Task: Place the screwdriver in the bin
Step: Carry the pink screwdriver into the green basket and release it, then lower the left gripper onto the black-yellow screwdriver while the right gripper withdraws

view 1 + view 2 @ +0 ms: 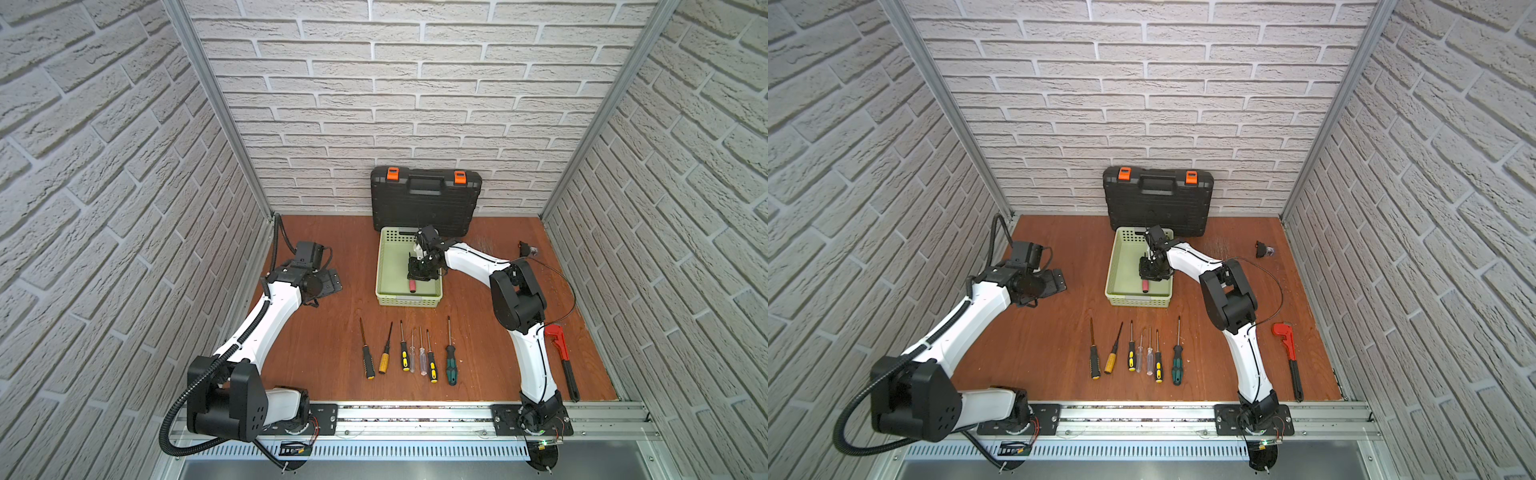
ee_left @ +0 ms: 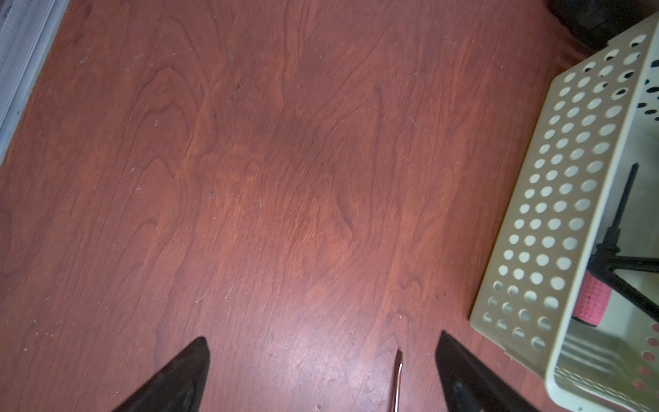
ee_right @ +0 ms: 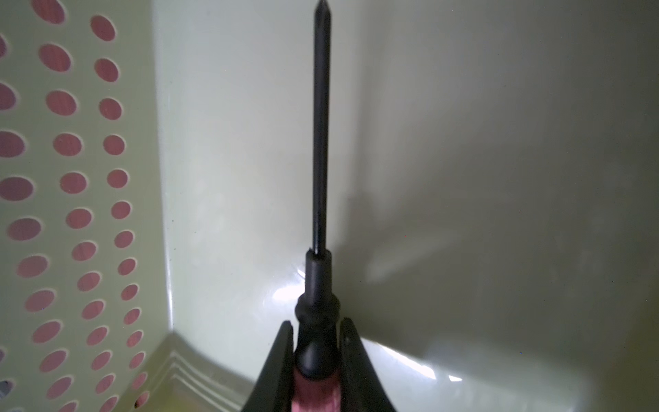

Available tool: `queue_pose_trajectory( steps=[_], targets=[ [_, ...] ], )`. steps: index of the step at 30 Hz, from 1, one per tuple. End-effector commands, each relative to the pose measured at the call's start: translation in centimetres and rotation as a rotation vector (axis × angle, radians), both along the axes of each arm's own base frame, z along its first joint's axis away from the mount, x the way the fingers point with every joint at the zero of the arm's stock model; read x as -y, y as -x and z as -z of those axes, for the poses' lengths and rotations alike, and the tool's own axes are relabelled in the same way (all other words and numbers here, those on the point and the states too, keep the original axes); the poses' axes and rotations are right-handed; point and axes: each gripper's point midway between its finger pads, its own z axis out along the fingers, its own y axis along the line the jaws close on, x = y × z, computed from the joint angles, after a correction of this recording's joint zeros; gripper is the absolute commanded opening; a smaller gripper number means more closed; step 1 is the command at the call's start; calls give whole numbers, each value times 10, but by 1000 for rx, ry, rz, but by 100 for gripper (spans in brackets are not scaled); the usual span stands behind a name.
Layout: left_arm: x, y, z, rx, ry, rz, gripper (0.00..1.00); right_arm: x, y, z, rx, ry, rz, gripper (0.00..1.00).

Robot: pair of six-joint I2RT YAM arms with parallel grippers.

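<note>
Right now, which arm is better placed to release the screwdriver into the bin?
Right. The right gripper is shut on the screwdriver, down inside the bin; it likely only needs to open. The left gripper is open, empty, outside the bin.

We are looking at a black tool case with orange latches, standing against the brick wall at centre frame in both top views. Seven loose screwdrivers are lying side by side at lower centre on the wooden tabletop. A red pipe wrench is lying at lower right. A small dark item is sitting right of centre, too small for us to identify.
</note>
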Motion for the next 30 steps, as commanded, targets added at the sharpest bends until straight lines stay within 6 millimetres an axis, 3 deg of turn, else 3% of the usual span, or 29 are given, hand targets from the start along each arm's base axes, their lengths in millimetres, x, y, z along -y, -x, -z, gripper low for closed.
queue_pose_trajectory(
  steps=[1,4,12,17,21,27,30],
  targets=[
    [0,0,-10,28,7,-10,98,-5,-5,4,5,-14,1,13],
    [-1,1,-10,25,4,-13,98,-5,-4,6,-1,-9,-3,24],
    [-1,8,-11,18,10,-8,98,-3,-6,-7,27,-6,-8,37],
    [0,15,-14,-36,8,-1,98,-6,-9,-43,100,-19,-25,42],
    [8,23,-12,-98,32,42,98,-8,-5,-83,182,-19,-55,45],
    [23,35,-7,-137,82,96,94,-9,7,-132,284,15,-119,47],
    [37,46,0,-191,103,147,90,-9,23,-166,351,18,-149,47]
  ],
)
